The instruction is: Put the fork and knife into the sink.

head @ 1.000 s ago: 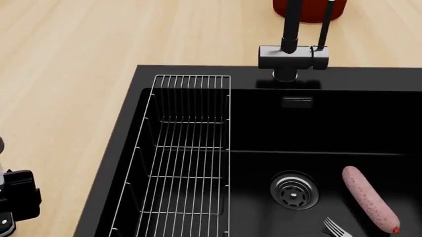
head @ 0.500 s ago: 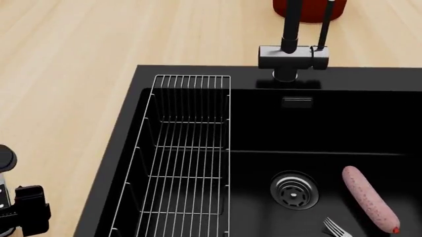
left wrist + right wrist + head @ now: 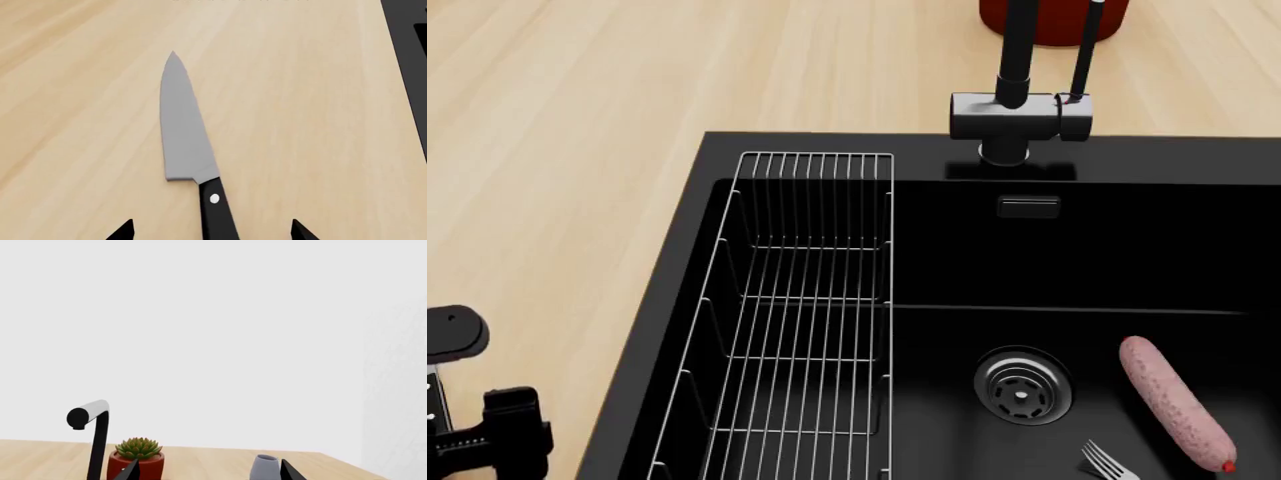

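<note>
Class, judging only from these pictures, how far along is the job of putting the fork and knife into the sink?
Done: the slim silver fork already lies in the black rectangular sink, near the pink sausage. In hand: the open left gripper straddles the black riveted handle of the grey-bladed knife, which lies flat on the wooden counter, not yet gripped. Left: grasp the knife and carry it into the sink.

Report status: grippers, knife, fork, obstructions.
Left gripper open, straddling knife handle on countertop. Right gripper open, empty. Fork in sink. No obstruction seen.

Left tool (image 3: 212, 231) shows black, pointed fingertips (image 3: 124, 231).
</note>
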Available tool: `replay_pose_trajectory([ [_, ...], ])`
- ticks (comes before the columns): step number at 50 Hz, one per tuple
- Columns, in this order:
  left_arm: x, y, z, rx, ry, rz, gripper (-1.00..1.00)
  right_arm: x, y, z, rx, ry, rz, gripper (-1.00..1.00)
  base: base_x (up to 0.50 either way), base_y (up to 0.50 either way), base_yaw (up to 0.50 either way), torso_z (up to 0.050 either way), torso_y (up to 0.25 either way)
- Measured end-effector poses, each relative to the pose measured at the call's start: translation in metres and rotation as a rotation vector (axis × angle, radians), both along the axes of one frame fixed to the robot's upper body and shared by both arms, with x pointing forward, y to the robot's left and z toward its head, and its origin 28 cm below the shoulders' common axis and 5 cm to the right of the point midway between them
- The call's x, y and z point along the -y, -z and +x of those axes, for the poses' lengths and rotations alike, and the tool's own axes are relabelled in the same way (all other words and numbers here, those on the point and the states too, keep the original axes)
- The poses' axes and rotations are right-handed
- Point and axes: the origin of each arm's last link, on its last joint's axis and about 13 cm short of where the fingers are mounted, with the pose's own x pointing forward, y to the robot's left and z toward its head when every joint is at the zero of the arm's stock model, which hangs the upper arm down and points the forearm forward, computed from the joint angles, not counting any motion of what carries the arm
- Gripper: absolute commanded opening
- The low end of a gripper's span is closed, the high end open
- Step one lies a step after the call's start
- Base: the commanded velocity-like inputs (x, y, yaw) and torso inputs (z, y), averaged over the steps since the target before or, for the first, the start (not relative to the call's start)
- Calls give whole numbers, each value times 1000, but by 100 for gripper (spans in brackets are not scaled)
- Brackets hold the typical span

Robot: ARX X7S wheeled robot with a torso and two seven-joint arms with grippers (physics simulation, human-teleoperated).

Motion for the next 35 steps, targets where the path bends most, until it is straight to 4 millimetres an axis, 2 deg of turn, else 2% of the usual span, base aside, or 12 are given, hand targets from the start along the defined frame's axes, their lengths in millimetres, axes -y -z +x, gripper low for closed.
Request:
replay_pose_trajectory([
  [34,-2,8,11,43,-7,-36,100,-5,-8,4,-15,-13,-3,100,2,0,0,-1,0],
  [35,-2,8,10,44,-7,-37,-100,-5,-8,5,-15,-13,-3,100,0,0,0,-10,0],
])
